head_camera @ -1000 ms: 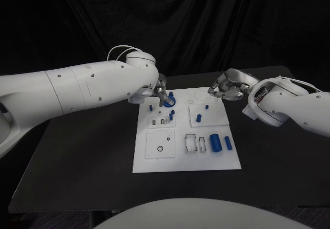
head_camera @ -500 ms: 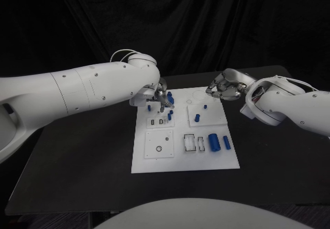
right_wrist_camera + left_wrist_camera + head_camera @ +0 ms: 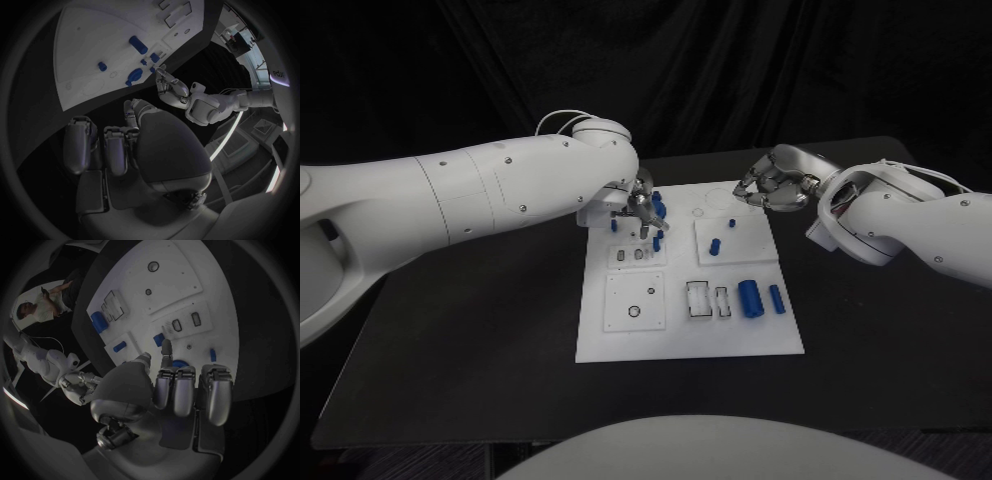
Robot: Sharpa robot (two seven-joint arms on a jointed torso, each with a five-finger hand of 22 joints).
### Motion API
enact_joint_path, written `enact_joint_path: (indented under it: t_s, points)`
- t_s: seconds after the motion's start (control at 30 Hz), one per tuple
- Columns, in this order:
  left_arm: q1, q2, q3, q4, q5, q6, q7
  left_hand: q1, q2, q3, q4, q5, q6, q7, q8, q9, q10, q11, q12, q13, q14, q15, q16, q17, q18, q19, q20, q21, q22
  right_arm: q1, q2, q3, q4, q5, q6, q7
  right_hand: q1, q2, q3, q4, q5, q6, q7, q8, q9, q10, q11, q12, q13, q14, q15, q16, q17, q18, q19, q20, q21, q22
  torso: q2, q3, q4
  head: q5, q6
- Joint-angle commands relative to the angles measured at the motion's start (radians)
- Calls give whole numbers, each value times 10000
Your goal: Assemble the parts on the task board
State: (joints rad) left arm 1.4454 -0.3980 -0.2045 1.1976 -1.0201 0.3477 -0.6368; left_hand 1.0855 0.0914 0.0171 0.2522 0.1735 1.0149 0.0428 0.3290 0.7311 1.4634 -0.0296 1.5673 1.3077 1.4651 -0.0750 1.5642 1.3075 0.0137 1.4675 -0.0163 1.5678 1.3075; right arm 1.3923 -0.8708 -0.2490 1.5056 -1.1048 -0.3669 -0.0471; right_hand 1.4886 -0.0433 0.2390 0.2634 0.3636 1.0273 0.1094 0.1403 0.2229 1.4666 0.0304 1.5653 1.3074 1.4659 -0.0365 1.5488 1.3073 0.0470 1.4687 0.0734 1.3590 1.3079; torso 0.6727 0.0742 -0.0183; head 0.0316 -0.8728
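our left hand [image 3: 640, 205] hovers over the far left corner of the task board [image 3: 689, 335], fingers curled above a blue part [image 3: 659, 206]; we cannot tell if it grips. our right hand [image 3: 772, 186] waits curled, holding nothing, off the far edge. the parts look small, rigid, light and probably slick, so pinch across the sides.

White task board [image 3: 678, 340] lies flat mid-table; blue parts [image 3: 750, 297], perhaps 9, sit on it.
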Motion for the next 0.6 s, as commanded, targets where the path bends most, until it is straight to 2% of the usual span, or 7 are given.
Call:
enact_joint_path:
  t_s: [0.03,0.3,0.43,0.53,0.6]
  points:
    - [-61,36,3,3,49,-144,131,24,46,41,19,66,74,25,-58,-10,1074,56,35,2631,1057,81,66,2633,-137,1033,-69,30,2633,-16,-3,8,13,-6,21,-142,87,25,76,7,32,23,0,-26,10,907,27,-39,2527,941,40,-37,2378,45,-10,33,-31,1953,9,10,-3,-22,2]
    - [-173,80,-8,-43,49,-346,210,56,84,92,-1,145,117,18,-132,-34,1074,53,35,2631,1057,78,66,2633,-137,1033,-79,30,2633,-16,-30,8,26,-6,32,-153,96,22,87,-2,62,22,1,-27,12,917,28,-33,2535,942,40,-34,2382,46,-11,33,-35,1951,2,15,4,19,2]
    - [-216,98,-13,-58,50,-360,240,72,86,107,-15,170,124,17,-154,-39,1074,52,35,2631,1057,78,66,2633,-137,1033,-82,30,2633,-16,-28,8,35,-6,30,-149,96,22,87,-2,62,22,1,-27,12,917,28,-33,2535,942,40,-34,2382,46,-11,33,-35,1951,8,3,16,15,2]
    - [-258,111,-15,-77,50,-393,252,80,94,120,-21,190,133,17,-169,-42,1074,50,35,2631,1057,77,66,2633,-137,1033,-84,30,2633,-16,-39,8,50,-6,38,-154,96,22,87,-2,62,22,1,-27,12,917,28,-33,2535,942,40,-34,2382,46,-11,33,-35,1951,2,4,-13,32,2]
    - [-281,124,-16,-102,50,-413,250,129,93,163,-66,278,166,11,-217,-48,1074,47,35,2631,1057,72,66,2633,-137,1033,-92,30,2633,-16,-48,8,53,-6,41,-157,96,22,87,-2,62,22,1,-27,12,917,28,-33,2535,942,40,-34,2382,46,-11,33,-35,1951,6,6,-7,32,2]
